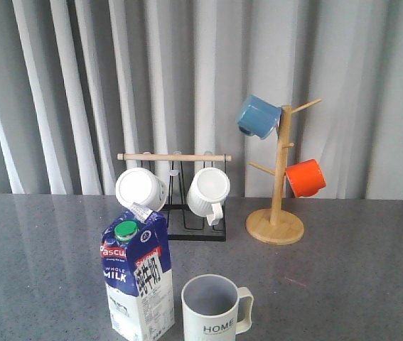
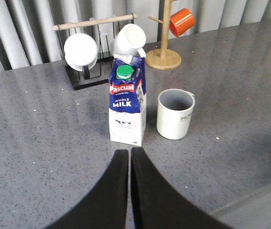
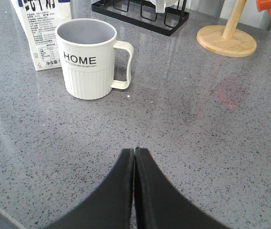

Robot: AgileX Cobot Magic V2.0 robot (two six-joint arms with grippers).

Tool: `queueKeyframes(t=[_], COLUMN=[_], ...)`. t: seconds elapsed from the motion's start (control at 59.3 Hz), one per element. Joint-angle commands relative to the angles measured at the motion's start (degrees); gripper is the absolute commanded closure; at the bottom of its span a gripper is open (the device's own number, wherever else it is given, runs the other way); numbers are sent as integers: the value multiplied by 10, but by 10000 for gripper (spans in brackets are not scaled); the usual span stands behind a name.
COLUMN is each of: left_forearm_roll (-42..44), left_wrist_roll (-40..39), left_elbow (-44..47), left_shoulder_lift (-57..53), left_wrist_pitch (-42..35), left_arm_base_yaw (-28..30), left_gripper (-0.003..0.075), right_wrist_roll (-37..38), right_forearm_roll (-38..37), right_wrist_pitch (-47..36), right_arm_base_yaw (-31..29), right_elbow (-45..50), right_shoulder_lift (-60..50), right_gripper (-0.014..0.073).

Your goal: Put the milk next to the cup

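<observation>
On the grey tabletop [image 1: 357, 284], milk [image 1: 137, 280] stands upright just left of the cup [image 1: 214, 309].
Left gripper [image 2: 130, 155] and right gripper [image 3: 134, 155] are both pressed closed, empty, apart from both.

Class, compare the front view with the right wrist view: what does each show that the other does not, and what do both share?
Only the front view shows the blue mug on the wooden mug tree, the two white mugs on the black rack, the curtain, and the milk with its green cap.

Only the right wrist view shows the right hand, shut and empty above the table.

Both show the cup with its HOME lettering, standing beside the milk.
</observation>
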Motion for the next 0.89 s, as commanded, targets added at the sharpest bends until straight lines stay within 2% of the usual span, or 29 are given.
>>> queueKeyframes(t=[0.0, 0.27, 0.405, 0.489, 0.556, 0.624, 0.877], left_forearm_roll=[36, 93, 94, 80, 67, 61, 60], left_wrist_roll=[-1, -1, -6, -9, -9, -5, -7], left_elbow=[70, 452, 596, 654, 679, 677, 676], left_shoulder_lift=[-5, -143, -234, -286, -318, -331, -329], left_wrist_pitch=[-141, -520, -647, -685, -687, -657, -657], left_arm_base_yaw=[-1, 42, 83, 111, 129, 143, 149], left_gripper=[727, 727, 727, 727, 727, 727, 727], right_wrist_roll=[-1, 0, 0, 0, 0, 0, 1], right_forearm_roll=[5, 5, 5, 5, 5, 5, 5], right_wrist_pitch=[-39, -39, -39, -39, -39, -39, -39], right_arm_base_yaw=[-2, -2, -2, -2, -2, -2, -2], right_elbow=[-14, -14, -14, -14, -14, -14, -14], right_shoulder_lift=[0, 0, 0, 0, 0, 0, 0], right_gripper=[598, 598, 598, 598, 598, 598, 598])
